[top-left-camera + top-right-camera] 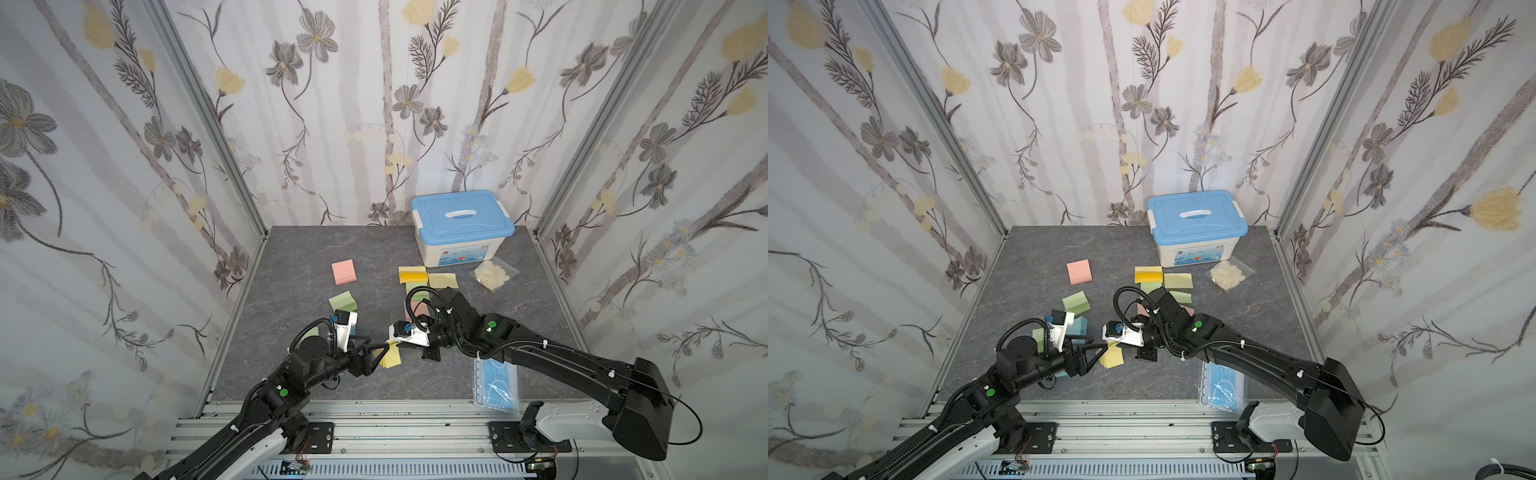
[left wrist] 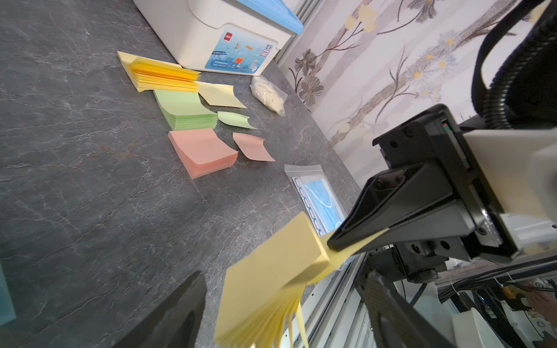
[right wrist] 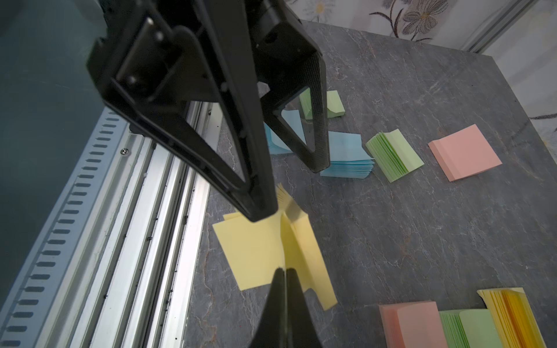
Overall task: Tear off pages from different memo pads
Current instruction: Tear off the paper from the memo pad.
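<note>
Closest to the lens, the right gripper has its jaws pressed together on a yellow page, and the yellow memo pad hangs fanned from that sheet, low over the front of the table. The left gripper holds its jaws wide beside the pad, gripping nothing. Farther back a pink memo pad and a green memo pad lie on the table.

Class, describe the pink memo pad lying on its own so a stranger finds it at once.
Start at the blue-lidded box at the back of the grey table. Left of it, nearer the robot, lies the pink pad. Unlike the other pink pad, which sits in a row with the green and yellow pads, it lies neat and alone.
</note>
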Motion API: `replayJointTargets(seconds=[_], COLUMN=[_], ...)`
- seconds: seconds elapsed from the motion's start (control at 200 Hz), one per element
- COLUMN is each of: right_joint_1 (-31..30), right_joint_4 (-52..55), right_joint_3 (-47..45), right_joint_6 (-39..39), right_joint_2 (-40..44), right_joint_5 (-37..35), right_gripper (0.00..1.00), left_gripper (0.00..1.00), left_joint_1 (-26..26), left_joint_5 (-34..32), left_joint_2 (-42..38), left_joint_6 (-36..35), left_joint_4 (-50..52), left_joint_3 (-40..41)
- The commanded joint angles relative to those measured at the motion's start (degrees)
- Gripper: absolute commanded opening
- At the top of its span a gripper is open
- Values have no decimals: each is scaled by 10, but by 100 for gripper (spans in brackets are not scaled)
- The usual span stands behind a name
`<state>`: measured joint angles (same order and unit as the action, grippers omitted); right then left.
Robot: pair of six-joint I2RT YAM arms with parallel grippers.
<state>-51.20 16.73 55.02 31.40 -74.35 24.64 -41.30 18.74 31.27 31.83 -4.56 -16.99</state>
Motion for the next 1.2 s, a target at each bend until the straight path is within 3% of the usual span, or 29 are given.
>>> replayJointTargets(seconds=[0.0, 0.345, 0.525, 0.584, 0.749, 0.814, 1.084, 1.194], right_joint_1=[0, 0, 0, 0, 2, 3, 6, 7], right_joint_4=[-42, -60, -59, -59, -58, -58, -56, -53], right_joint_3=[-5, -10, -11, -29, -43, -47, -46, -46], right_joint_6=[-29, -63, -68, -68, -64, -65, -67, -65], right_joint_2=[8, 24, 42, 50, 67, 72, 87, 95], right_joint_5=[50, 60, 47, 46, 17, 8, -25, -65], right_gripper=[0, 0, 0, 0, 0, 0, 0, 0], left_gripper=[86, 85, 81, 74, 40, 32, 0, 0], left_joint_1=[-4, -42, -57, -58, -58, -58, -58, -58], left_joint_5=[19, 30, -17, -37, -66, -75, -85, -99], left_joint_2=[2, 41, 44, 35, 9, 2, 2, 3], left_joint_6=[12, 17, 5, 2, -1, -1, 0, 2], left_joint_4=[-49, -91, -50, -31, -4, 4, 12, 22], left_joint_3=[2, 3, 1, 1, 4, 4, 3, 1])
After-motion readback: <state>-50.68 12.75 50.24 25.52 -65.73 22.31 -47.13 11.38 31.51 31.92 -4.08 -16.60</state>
